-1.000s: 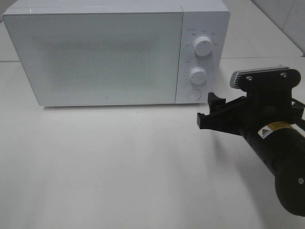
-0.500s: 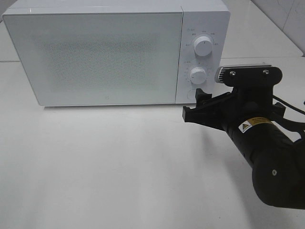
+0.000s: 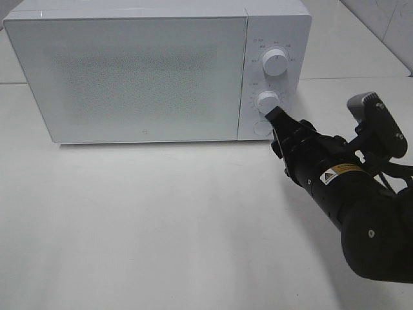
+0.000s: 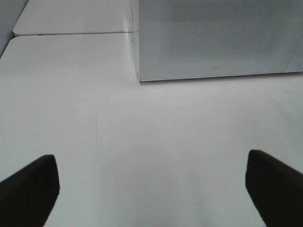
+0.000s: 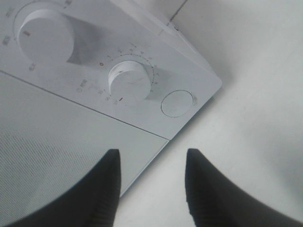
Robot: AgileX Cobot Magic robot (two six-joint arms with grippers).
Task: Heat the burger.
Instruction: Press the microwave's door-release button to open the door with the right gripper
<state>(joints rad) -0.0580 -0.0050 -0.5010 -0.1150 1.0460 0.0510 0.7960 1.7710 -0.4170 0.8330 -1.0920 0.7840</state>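
Quickly, L to R: left pincer [image 4: 150, 163] is released, jaws wide apart w/ nothing between, hanging over bare tabletop [image 3: 161, 219] in front of the microwave [image 3: 142, 77].

Microwave is in the same spot as 1 s ago, door [image 3: 129, 74] shut both then and now.

Big change is on the right. The right arm has pushed fwd and leftward toward the control panel and rolled at the wrist, so its wrist cam [image 3: 377, 123] now sits off to the right side instead of on top. Right pincer [image 5: 152, 156] tips are now just beside the round button [image 3: 261, 127], below the lower dial [image 3: 268, 101]; can't tell if touching. Jaws are narrower than before but apart, gripping nothing.

Burger: not seen in any view. Door panel is frosted and opaque, so can't tell where it is or how it looks.
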